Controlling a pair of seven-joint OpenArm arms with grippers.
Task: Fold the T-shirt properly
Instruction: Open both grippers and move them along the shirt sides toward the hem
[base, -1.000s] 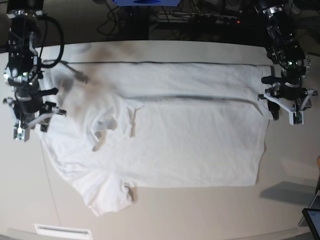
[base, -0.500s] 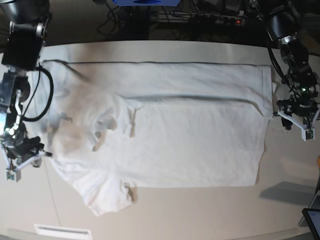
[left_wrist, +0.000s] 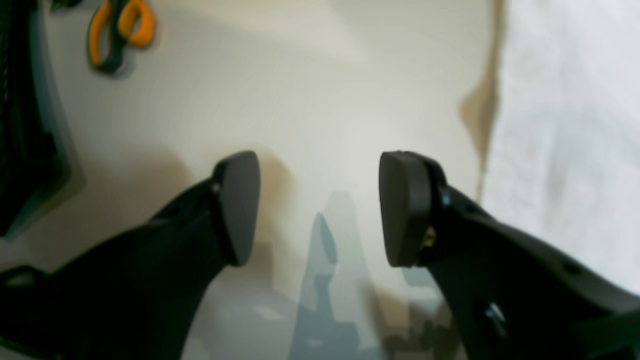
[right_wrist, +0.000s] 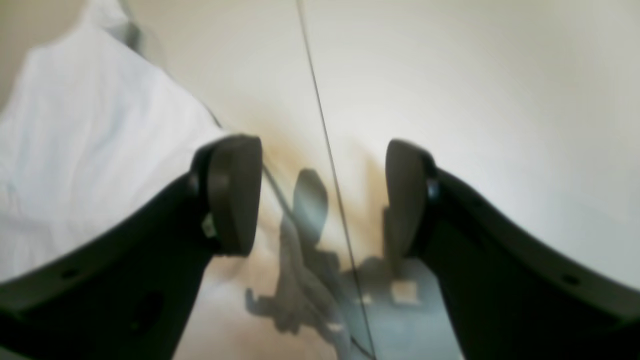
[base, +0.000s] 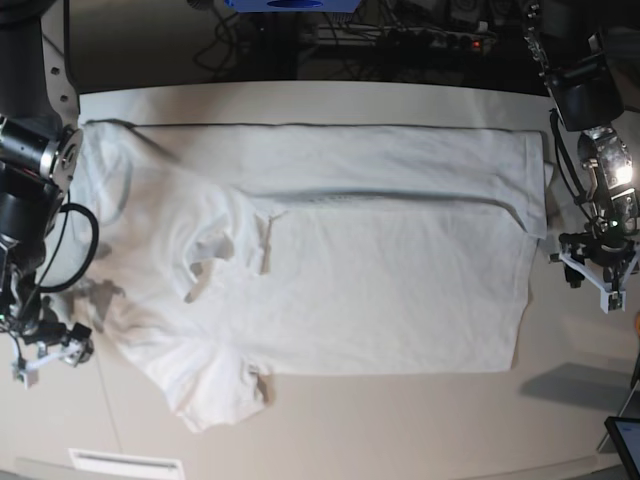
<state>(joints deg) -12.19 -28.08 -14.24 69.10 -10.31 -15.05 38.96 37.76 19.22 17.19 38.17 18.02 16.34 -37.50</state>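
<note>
We've got the T-shirt (base: 330, 270) lying partly folded across the counter (base: 400, 430). Both the left gripper (base: 598, 272) and right gripper (base: 45, 352) sit off its edges, jaws apart, holding nothing, probably lining up another fold.

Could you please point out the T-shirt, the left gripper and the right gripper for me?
T-shirt (base: 390, 300): base view, on the flat body panel.
Left gripper (left_wrist: 319, 207): left wrist view, midway between its fingertips.
Right gripper (right_wrist: 322, 195): right wrist view, midway between its fingertips.

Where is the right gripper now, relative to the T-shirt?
In the base view the right gripper hangs open at the left edge, over bare table, just beside the T-shirt near its lower sleeve.
</note>
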